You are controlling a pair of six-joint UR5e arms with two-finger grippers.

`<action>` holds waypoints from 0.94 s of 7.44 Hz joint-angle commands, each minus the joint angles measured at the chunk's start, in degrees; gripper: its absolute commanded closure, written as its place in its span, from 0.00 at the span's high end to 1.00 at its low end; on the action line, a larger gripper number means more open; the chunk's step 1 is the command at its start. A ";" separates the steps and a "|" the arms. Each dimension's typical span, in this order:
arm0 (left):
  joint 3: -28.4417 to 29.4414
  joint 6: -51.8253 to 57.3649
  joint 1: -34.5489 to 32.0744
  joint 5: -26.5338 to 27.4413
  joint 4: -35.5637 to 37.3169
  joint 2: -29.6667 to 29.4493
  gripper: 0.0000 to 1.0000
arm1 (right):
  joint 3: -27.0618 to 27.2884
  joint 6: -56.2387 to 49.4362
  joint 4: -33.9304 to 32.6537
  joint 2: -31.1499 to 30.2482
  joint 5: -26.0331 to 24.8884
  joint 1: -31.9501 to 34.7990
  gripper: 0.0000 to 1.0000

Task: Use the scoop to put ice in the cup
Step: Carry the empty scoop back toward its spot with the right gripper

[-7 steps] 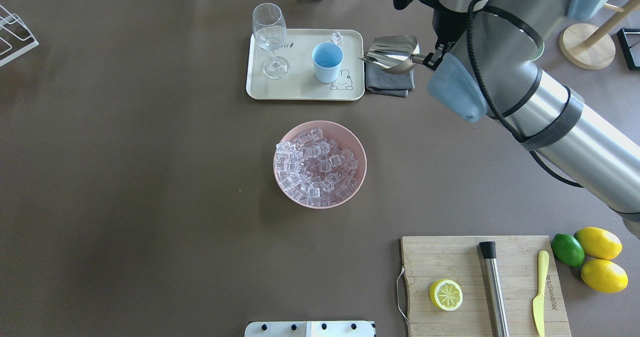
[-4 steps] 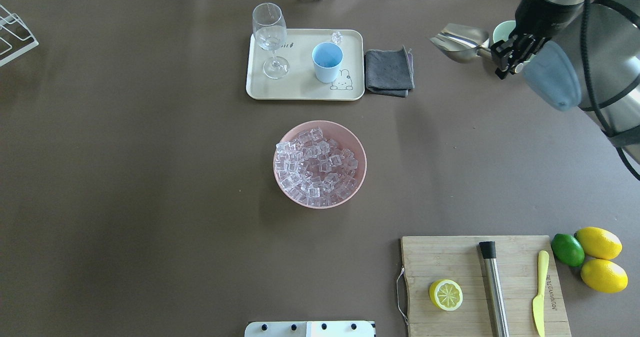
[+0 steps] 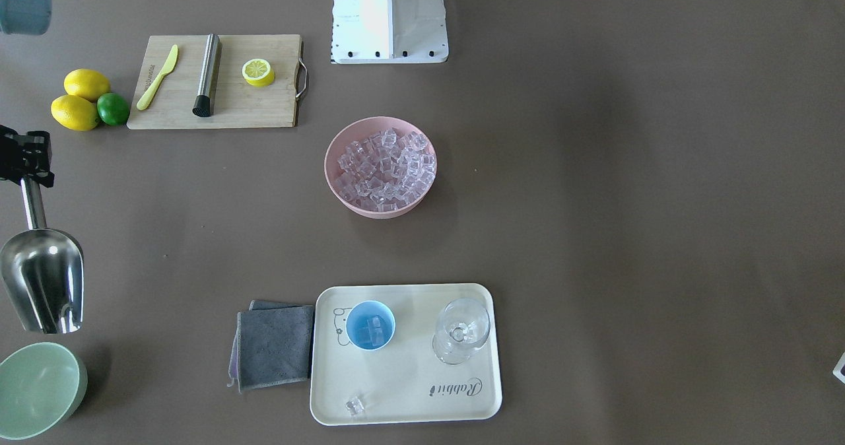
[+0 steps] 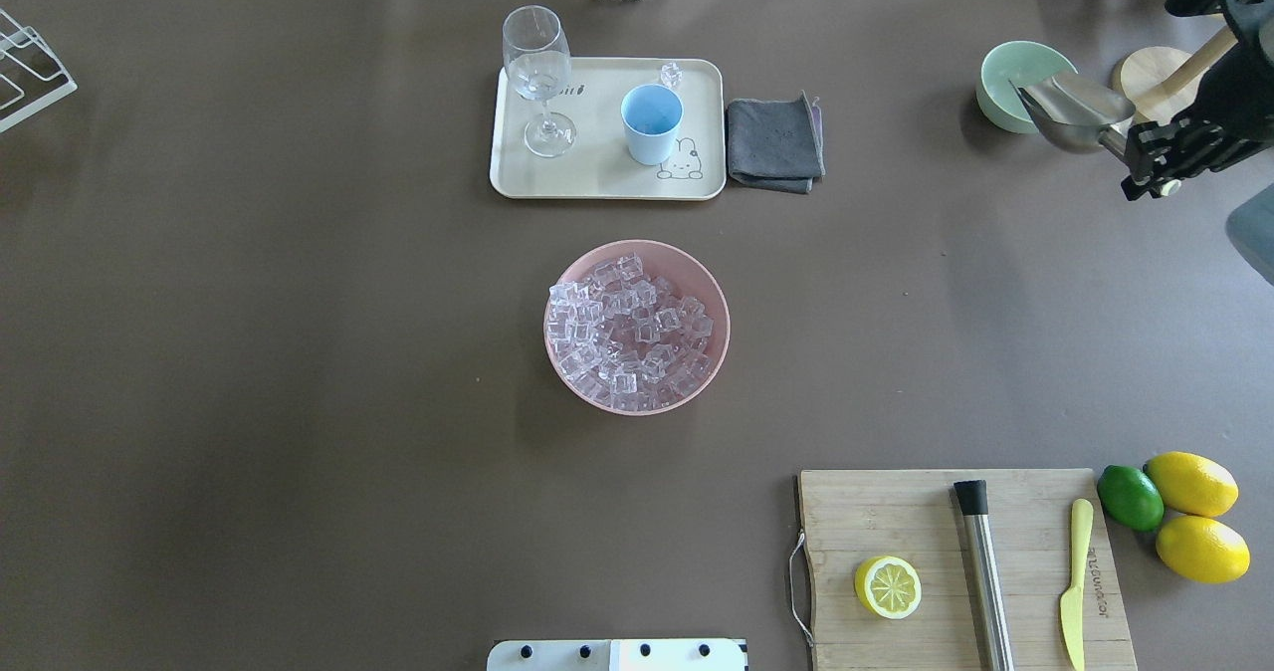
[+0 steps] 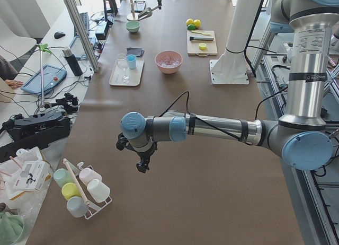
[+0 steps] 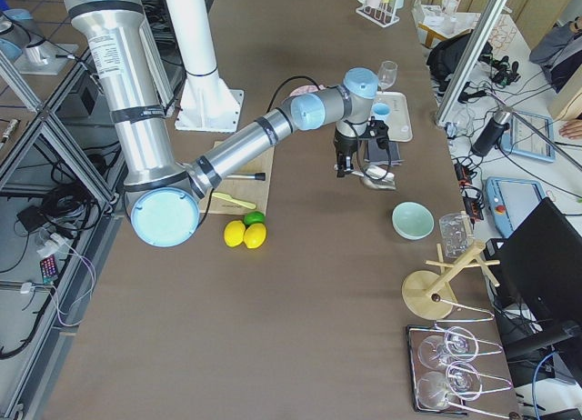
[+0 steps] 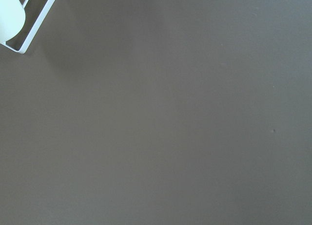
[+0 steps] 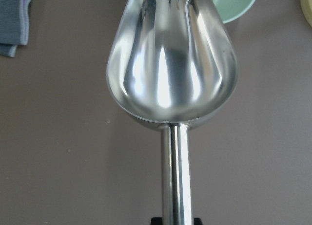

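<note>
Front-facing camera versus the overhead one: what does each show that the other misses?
Only the front-facing view looks down into the cup and shows ice inside it. Only the overhead view shows the white wire rack at the view's left edge and the wooden stand. Both show the pink bowl full of cubes, a loose cube on the tray, and the right gripper holding the scoop near the green bowl.

Overhead view, I log a brown table (image 4: 299, 352). Upper centre: cream tray (image 4: 597, 123), grey cloth (image 4: 774, 141) just beside its right edge. Centre: pink bowl (image 4: 719, 323). Lower right: wooden cutting board (image 4: 1025, 561), with a lime (image 4: 1130, 497) and two lemons (image 4: 1191, 484) near its right end. Upper right: pale green bowl (image 4: 1005, 89).
</note>
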 commanded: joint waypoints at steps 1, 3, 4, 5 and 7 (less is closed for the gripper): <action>0.27 -0.19 -0.04 -0.13 0.21 0.15 0.99 | 1.58 4.50 9.33 -12.94 -1.16 4.86 0.00; 0.53 -8.13 -0.04 0.04 -0.05 -0.46 0.99 | 0.89 9.96 14.10 -16.84 -0.73 5.14 0.00; 0.53 -8.45 -0.04 0.65 -0.05 -0.73 0.99 | -1.03 9.63 15.08 -17.03 -0.64 5.14 0.00; 0.97 -8.28 -0.04 3.97 -0.14 -1.51 0.99 | -3.84 9.28 19.61 -18.07 0.15 5.05 0.00; 1.76 -8.19 0.04 8.83 -0.32 -2.14 0.99 | -8.52 8.22 25.71 -18.26 2.60 4.35 0.00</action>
